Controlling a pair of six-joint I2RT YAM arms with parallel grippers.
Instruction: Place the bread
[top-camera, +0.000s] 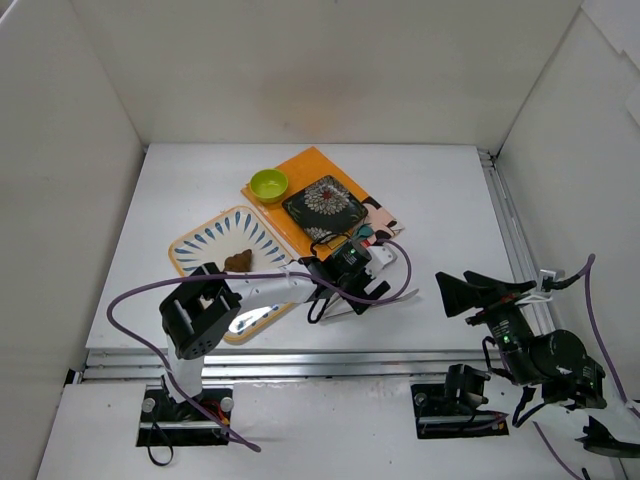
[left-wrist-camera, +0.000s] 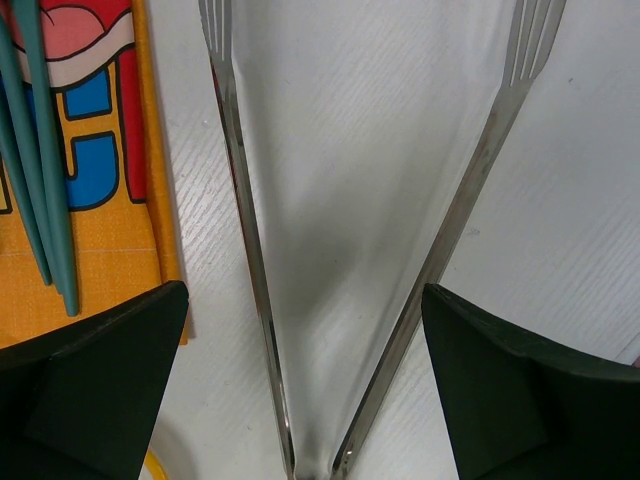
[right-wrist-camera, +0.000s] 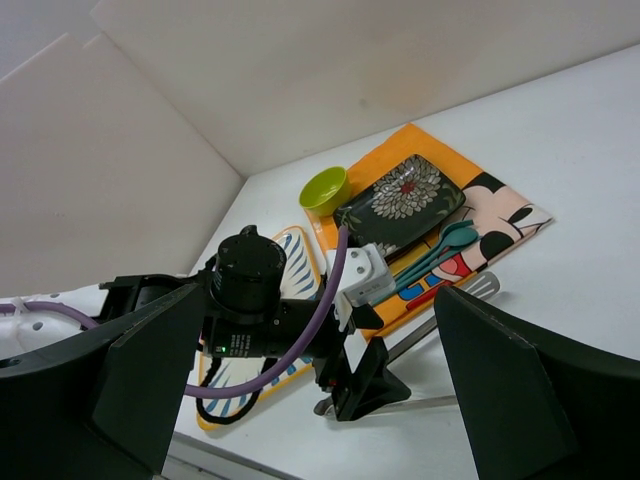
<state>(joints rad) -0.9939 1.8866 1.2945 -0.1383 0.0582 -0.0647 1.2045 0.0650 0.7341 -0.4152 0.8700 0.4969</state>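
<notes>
The bread (top-camera: 238, 261) is a small dark-brown lump lying on the white plate with blue leaf marks (top-camera: 200, 245) at the front left. My left gripper (top-camera: 352, 290) is to the right of that plate, low over the table. In the left wrist view it (left-wrist-camera: 305, 300) is open, with its jaws on either side of metal tongs (left-wrist-camera: 245, 230) that lie flat, not touching them. My right gripper (top-camera: 478, 290) is open and empty, raised at the front right. The right wrist view (right-wrist-camera: 318, 300) looks at the left arm, which hides the bread.
An orange cartoon mat (top-camera: 310, 170) holds a lime-green bowl (top-camera: 268, 184), a dark floral square plate (top-camera: 322, 204) and teal utensils (left-wrist-camera: 45, 180). The tongs' forked tip (right-wrist-camera: 480, 288) lies beside the mat's edge. White walls enclose the table on three sides.
</notes>
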